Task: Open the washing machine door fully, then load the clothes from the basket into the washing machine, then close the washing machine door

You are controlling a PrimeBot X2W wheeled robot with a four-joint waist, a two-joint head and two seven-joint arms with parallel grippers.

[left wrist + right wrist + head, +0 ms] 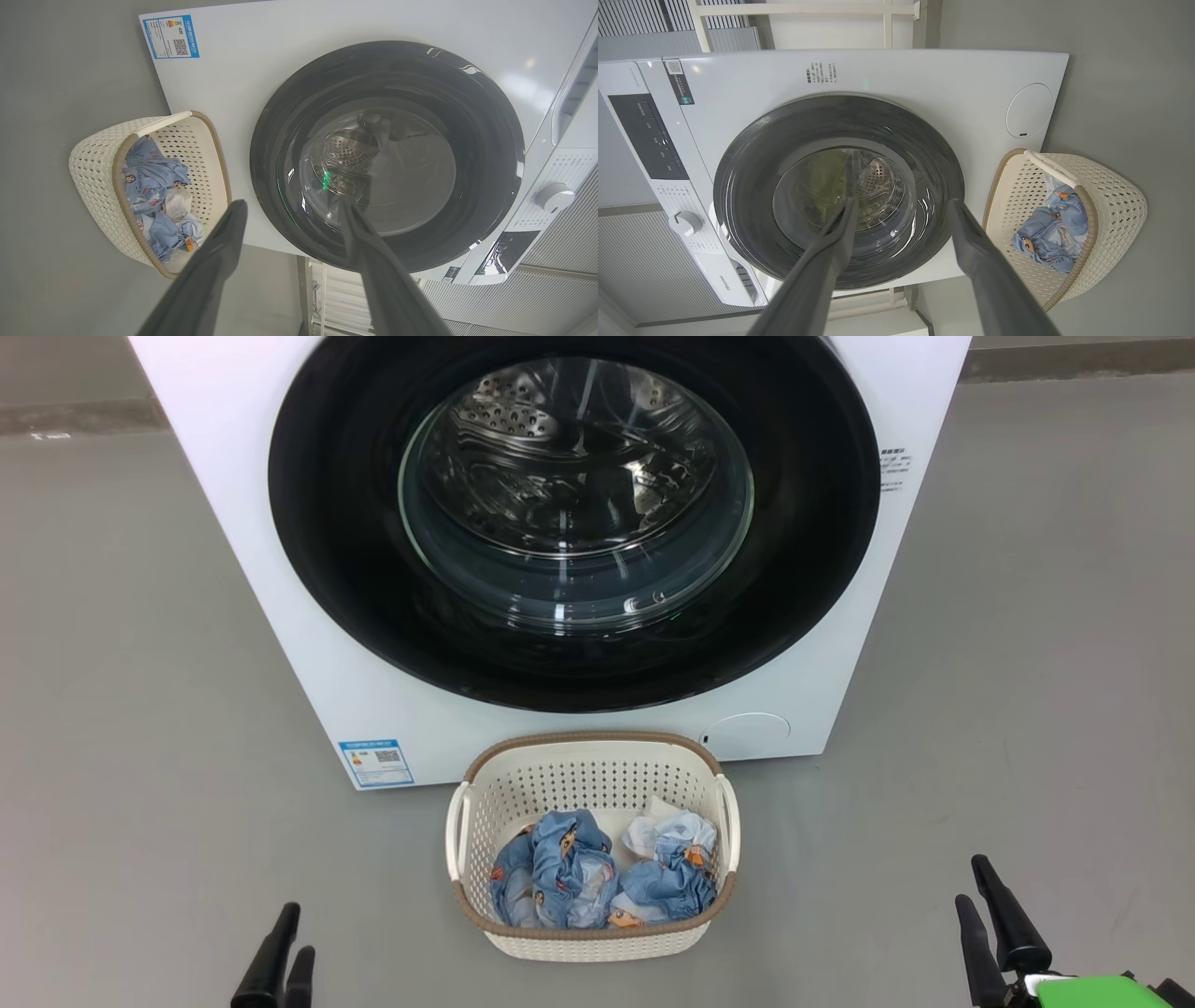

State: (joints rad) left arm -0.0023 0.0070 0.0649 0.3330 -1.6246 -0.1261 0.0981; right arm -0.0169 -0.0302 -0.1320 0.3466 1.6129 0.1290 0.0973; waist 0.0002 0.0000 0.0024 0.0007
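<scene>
Head view: washing machine (261,569) door (574,513) shut; clothes (597,882) in basket (588,779); left claw (299,928) and right claw (971,882) spread apart, empty.

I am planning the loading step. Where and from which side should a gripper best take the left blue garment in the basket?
Probably its raised, crumpled fold, from straight above. The blue garment lies bunched on the floor of the basket, whose walls close every side; only the top is open, and the ridge gives something to pinch.
</scene>
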